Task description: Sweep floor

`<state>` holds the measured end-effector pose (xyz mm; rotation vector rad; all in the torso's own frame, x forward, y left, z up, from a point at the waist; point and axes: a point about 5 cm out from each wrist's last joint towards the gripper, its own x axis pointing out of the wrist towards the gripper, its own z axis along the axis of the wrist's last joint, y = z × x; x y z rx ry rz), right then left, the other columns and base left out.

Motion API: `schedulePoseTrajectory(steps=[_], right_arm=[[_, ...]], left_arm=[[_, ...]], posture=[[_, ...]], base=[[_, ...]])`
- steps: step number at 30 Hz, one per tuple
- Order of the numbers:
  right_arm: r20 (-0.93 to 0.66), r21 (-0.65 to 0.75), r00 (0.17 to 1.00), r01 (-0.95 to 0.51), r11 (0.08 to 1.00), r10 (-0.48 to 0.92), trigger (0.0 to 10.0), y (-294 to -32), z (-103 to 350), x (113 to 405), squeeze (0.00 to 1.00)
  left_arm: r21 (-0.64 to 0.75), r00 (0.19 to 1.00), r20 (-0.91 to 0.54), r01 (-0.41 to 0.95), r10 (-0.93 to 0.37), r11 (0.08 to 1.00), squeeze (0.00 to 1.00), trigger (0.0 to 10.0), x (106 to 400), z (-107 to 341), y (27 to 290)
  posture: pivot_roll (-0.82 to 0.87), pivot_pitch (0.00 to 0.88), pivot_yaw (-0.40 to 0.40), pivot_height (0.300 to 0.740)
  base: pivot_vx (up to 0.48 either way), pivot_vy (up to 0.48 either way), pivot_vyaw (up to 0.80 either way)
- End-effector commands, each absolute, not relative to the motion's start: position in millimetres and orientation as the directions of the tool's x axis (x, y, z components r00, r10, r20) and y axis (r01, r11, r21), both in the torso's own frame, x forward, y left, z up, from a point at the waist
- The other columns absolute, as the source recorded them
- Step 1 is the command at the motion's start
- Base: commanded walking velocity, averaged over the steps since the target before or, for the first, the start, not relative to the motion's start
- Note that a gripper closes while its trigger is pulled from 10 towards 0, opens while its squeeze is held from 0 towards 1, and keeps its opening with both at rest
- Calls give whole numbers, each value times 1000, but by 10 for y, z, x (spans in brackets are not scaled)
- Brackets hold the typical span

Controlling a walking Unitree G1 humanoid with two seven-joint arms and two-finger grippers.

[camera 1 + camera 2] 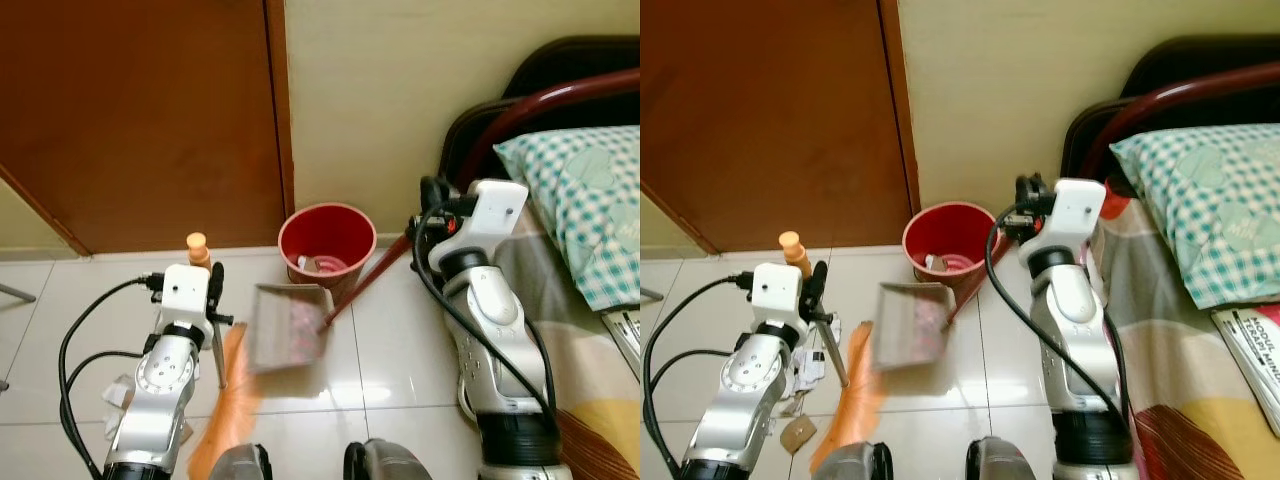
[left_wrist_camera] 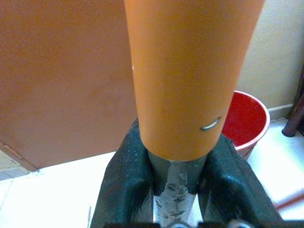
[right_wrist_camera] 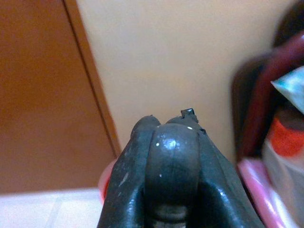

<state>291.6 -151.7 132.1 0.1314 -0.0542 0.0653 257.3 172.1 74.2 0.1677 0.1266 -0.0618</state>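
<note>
My left gripper [image 1: 212,287] is shut on the broom's metal handle [image 1: 218,350], just below its orange cap [image 2: 190,71]. The black fingers [image 2: 124,183] clamp the shaft from both sides. The broom's orange bristles [image 1: 225,415] rest on the tiles by my feet. My right gripper [image 1: 433,196] is shut on the top of the dustpan's long dark red handle [image 1: 368,282]; the handle's rounded end [image 3: 172,156] sits between the fingers. The grey dustpan [image 1: 290,327] hangs tilted just in front of the red bin [image 1: 327,240], with pinkish scraps in it.
Paper scraps [image 1: 805,372] and a brown bit [image 1: 795,432] lie on the tiles by my left arm. A brown door [image 1: 140,120] and a cream wall [image 1: 400,90] stand behind the bin. A bed [image 1: 590,330] with a checked pillow [image 1: 580,200] is on the right.
</note>
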Motion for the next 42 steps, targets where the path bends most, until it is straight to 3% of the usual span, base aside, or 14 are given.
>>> schedulePoseTrajectory(steps=[1, 8, 25, 34, 42], right_arm=[[40, 93, 999, -29, 995, 25, 10000, -1620, 1242, 2888, 0], [-85, 109, 993, 92, 990, -83, 10000, -1851, 905, 2745, 0], [-62, 81, 996, 66, 994, -62, 10000, -1752, 895, 2814, 0], [-59, 84, 997, 59, 995, -54, 10000, -1728, 888, 2871, 0], [-63, 91, 997, 49, 995, -43, 10000, -1715, 867, 2889, 0]], left_arm=[[223, 990, -129, 81, -53, 971, 0, 10000, 2539, 779, 1745], [248, 993, -71, 106, -91, 963, 0, 10000, 2498, 895, 1673], [360, 927, 237, 194, -291, 912, 0, 10000, 2571, 1540, 1293], [390, 913, 359, 42, -193, 920, 0, 10000, 2715, 1851, 1481], [445, 949, 308, -75, -74, 893, 0, 10000, 2643, 1738, 1821]], posture=[[-33, 161, -15, 740], [-17, 172, -24, 740], [4, 151, -21, 740], [20, 132, -20, 740], [32, 128, -20, 740]], base=[[0, 0, 0], [0, 0, 0], [0, 0, 76], [0, 0, 0], [0, 0, 0]])
